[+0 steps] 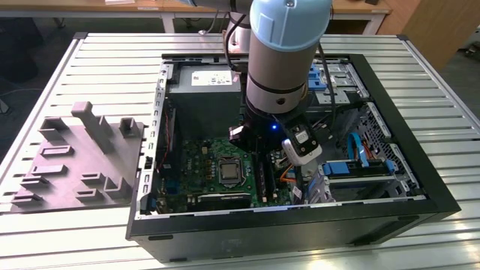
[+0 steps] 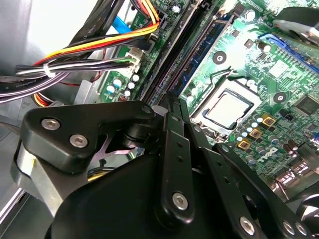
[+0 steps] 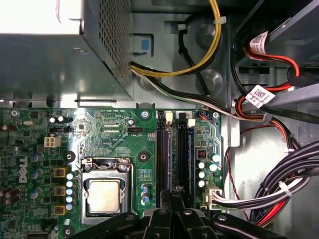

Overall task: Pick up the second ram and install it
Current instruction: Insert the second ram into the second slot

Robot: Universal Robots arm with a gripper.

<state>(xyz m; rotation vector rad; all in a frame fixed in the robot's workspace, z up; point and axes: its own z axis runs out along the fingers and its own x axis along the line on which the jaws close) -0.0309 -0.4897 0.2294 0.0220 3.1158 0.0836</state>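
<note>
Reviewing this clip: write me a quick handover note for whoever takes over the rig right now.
Gripper: low inside the computer case, right over the black memory slots beside the processor socket; it is shut.
Second ram: cannot be made out, so held or seated is unclear.
Grey tray: on the table, at the exterior view's left of the case.
Done: gripper is at the slots.
Left: seating of the ram not confirmed.
</note>
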